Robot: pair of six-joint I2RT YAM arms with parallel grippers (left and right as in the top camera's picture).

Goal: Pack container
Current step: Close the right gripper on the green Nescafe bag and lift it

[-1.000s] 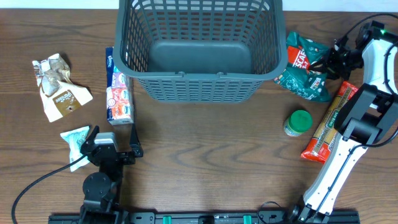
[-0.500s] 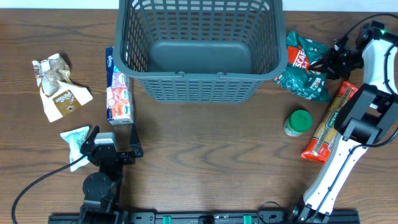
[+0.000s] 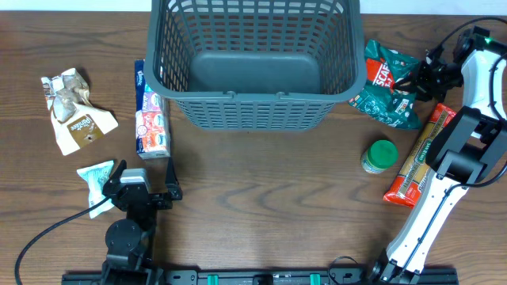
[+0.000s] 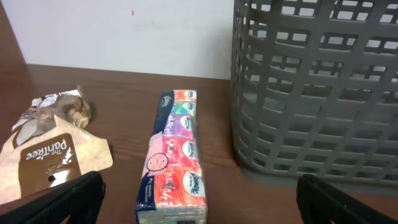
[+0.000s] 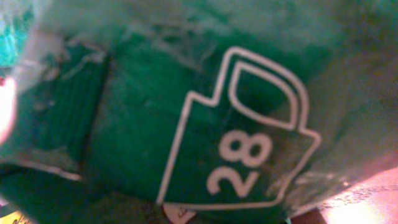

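The container point(image 3: 253, 101), a large dark grey lattice basket, stands empty at the back middle; its wall fills the right of the left wrist view point(image 4: 311, 93). My left gripper point(image 3: 145, 172) is open and empty at the front left, just short of a colourful tissue pack point(image 3: 150, 111) that lies beside the basket's left wall. In the left wrist view the pack point(image 4: 174, 155) lies between the spread fingers point(image 4: 199, 186). My right gripper point(image 3: 418, 79) is pressed against a green snack bag point(image 3: 386, 87). The bag point(image 5: 155, 112) fills the right wrist view and the fingers are hidden.
A crumpled brown and white bag point(image 3: 75, 119) point(image 4: 50, 155) lies at the far left. A teal packet point(image 3: 95, 180) lies by the left arm. A green-lidded jar point(image 3: 380, 156) and a long red and yellow pasta packet point(image 3: 420, 154) lie at the right.
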